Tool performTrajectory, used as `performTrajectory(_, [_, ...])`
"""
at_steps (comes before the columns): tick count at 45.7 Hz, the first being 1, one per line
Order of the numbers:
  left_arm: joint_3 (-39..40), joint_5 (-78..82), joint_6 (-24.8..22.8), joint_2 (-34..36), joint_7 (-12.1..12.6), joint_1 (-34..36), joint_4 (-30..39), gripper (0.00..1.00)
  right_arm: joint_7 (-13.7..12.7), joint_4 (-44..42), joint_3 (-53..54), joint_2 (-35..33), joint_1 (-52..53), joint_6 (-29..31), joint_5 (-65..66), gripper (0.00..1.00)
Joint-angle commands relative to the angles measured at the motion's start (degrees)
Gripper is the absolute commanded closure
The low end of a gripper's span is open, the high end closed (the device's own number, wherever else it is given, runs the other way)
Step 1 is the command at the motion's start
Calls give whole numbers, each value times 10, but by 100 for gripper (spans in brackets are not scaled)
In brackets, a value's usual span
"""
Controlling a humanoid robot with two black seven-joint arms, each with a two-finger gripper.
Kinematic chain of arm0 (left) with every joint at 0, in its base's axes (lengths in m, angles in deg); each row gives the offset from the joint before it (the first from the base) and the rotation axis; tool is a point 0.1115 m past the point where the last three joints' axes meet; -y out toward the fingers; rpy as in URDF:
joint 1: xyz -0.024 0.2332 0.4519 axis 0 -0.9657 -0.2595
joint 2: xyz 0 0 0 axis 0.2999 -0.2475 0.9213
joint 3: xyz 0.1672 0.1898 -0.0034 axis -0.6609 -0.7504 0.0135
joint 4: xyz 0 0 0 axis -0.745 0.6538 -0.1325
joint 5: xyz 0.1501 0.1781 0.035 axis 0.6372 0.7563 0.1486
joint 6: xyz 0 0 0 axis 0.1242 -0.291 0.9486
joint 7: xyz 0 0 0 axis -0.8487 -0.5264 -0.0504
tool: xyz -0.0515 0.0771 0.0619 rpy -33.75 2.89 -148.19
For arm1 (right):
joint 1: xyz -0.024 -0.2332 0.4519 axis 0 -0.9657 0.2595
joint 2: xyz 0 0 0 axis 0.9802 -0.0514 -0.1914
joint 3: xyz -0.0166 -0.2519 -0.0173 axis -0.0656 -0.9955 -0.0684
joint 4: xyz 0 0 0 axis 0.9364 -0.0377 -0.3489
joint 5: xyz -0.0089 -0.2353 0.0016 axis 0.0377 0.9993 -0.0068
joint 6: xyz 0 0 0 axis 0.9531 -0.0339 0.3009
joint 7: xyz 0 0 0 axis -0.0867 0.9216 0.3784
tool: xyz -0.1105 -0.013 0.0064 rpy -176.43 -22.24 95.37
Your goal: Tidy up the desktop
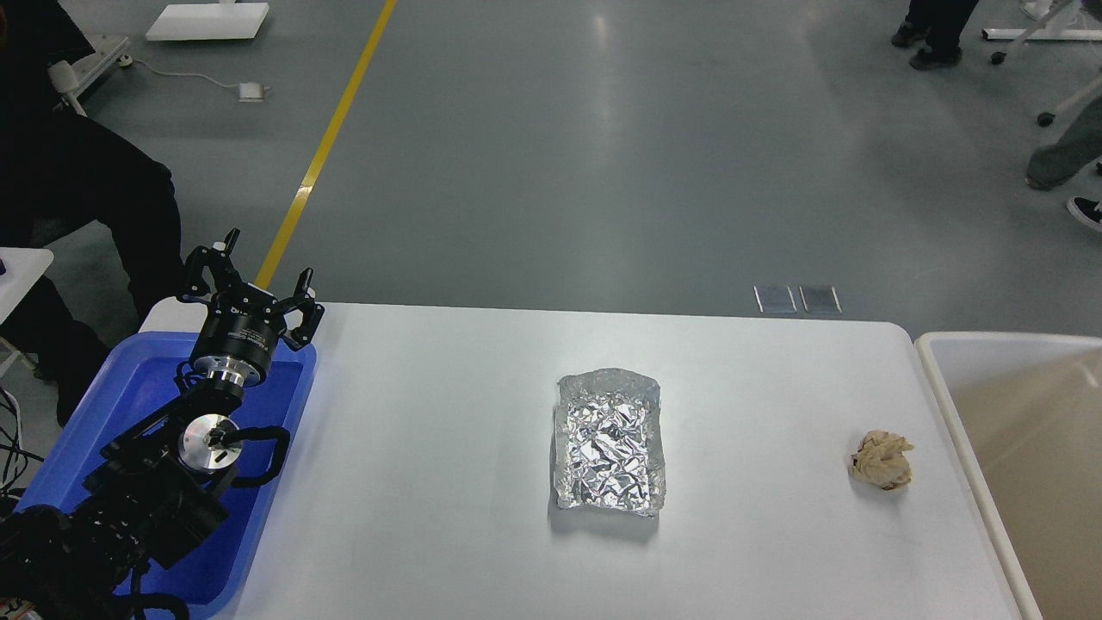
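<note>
The white desktop (430, 448) fills the lower middle of the head view. A crumpled silver foil tray (609, 443) lies near its middle. A crumpled beige paper ball (882, 460) lies near the right edge. My left gripper (254, 275) is open and empty, raised above the far end of the blue plastic tray (129, 396) at the left. It is far from the foil tray and the paper ball. My right arm and gripper are out of view.
A beige bin (1016, 448) stands just off the desktop's right edge. The blue tray overlaps the desktop's left edge under my left arm. People's legs and furniture stand on the grey floor beyond, with a yellow line.
</note>
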Motion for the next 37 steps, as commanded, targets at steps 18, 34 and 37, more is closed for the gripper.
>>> performTrajectory(18, [0,0,1,0,0,0,0,0,2,291,336,-58,61,5,2,1])
performTrajectory(34, [0,0,1,0,0,0,0,0,105,344,342,-5,-82,17,44,1])
performTrajectory(37, [0,0,1,0,0,0,0,0,147,352,343,20,-120,17,74,1])
